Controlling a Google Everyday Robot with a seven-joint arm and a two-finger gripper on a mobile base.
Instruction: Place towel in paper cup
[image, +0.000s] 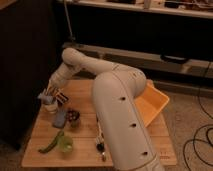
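The small, soft, pale blue-grey towel (46, 95) hangs clamped in the gripper (50, 94) — fingers together on it. Directly below sits the off-white paper cup (51, 106); the small green cup (65, 144) stands well below.

Wooden table (130, 150), slatted top. White robot arm (120, 115) reaching to the far left corner. Gripper (50, 93), closed on the blue-grey towel (45, 96), directly above the off-white paper cup (50, 106). Oblong blue-grey item (60, 118) just beside the cup. Dark small object (73, 116) alongside. Green cup (64, 144) and green pod-shaped item (51, 142) at the near left. Orange bin (150, 105) at right.
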